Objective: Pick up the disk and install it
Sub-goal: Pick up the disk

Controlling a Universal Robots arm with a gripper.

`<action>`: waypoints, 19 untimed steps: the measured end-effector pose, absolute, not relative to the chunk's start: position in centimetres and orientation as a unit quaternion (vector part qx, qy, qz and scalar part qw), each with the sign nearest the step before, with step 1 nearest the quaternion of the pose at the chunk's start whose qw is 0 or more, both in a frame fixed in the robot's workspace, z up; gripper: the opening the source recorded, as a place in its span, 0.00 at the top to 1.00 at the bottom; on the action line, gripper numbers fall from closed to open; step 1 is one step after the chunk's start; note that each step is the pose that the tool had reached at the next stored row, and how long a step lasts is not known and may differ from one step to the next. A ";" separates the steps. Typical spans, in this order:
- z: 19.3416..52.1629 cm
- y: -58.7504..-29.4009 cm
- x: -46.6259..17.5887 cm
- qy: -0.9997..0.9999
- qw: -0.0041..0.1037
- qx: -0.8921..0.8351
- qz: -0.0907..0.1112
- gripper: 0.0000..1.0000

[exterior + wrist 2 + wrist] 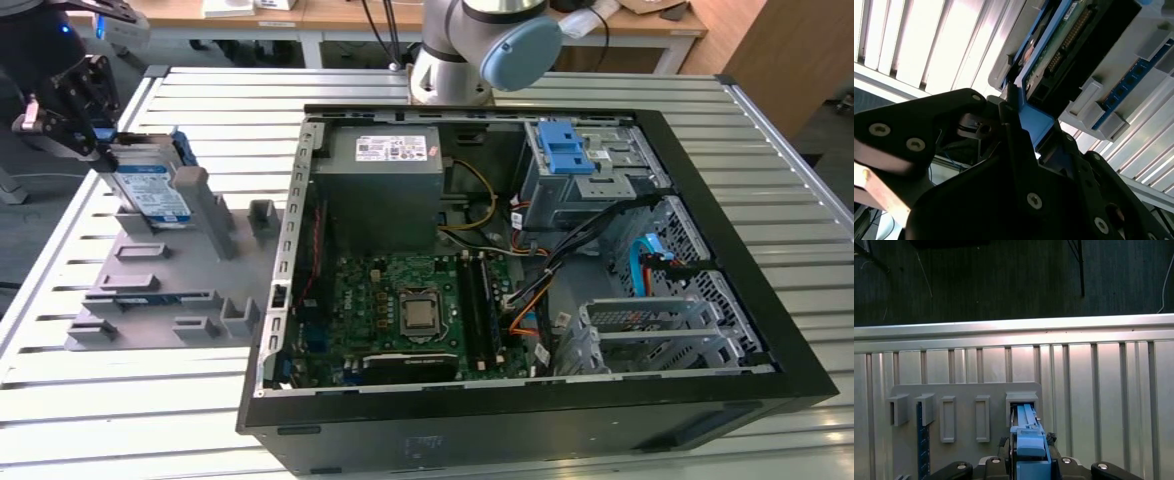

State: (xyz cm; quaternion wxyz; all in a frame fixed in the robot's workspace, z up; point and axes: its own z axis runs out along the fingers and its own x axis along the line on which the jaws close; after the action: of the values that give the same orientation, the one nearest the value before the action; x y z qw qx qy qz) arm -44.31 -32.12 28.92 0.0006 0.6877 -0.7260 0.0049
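Observation:
The disk (144, 192) is a silver drive with a white-and-blue label and blue side rails. It stands on end at the far corner of the grey holder (174, 290), on the exterior view's left. My gripper (96, 145) is at its upper end, shut on the disk. In the first wrist view the disk's blue rail (1029, 437) sits between the fingers of the gripper (1029, 462), its far end at a slot of the holder (1021, 402). In the second wrist view the disk's circuit-board side (1064, 40) runs away from the gripper (1024, 130).
An open computer case (747, 300) lies on the slatted metal table (134, 420), to the exterior view's right of the holder. Inside are a grey power supply (380, 180), a motherboard (414, 310) and a drive bay with a blue latch (567, 150). The arm's base (467, 50) stands behind the case.

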 end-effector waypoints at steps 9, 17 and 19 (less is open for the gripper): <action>28.9 -32.2 -44.3 -0.719 0.001 0.695 0.005 0.63; 28.9 -32.2 -44.3 -0.719 0.001 0.695 0.005 0.62; 28.9 -32.2 -44.3 -0.719 0.001 0.695 0.005 0.56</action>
State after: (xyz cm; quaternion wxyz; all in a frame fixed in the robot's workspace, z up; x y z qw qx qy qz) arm -44.32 -32.16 28.92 0.0005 0.6948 -0.7192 0.0049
